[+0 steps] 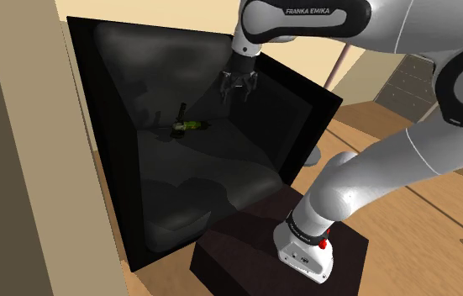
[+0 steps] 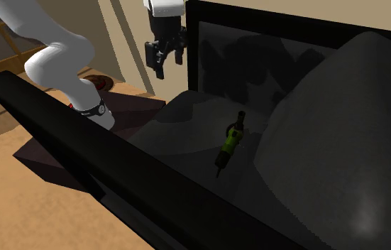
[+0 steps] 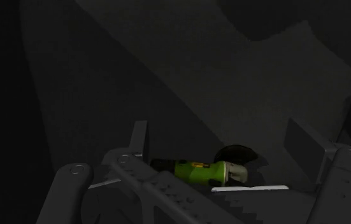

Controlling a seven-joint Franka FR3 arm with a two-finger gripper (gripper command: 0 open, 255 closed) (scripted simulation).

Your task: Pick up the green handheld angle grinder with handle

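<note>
- You have one green angle grinder (image 1: pixel 189 126) lying on its side on the dark grey seat of one black-framed armchair (image 1: pixel 305 113).
- One gripper (image 1: pixel 239 84) hangs above and apart from the grinder, its two fingers spread wide, holding nothing.
- One thin black handle seems to jut from the grinder; the dimness leaves that unsure.

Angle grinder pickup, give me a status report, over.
Gripper open, empty, hanging above the dark armchair's seat. Green angle grinder lying on it, untouched, apart from the fingers. Nothing seen between them.
</note>
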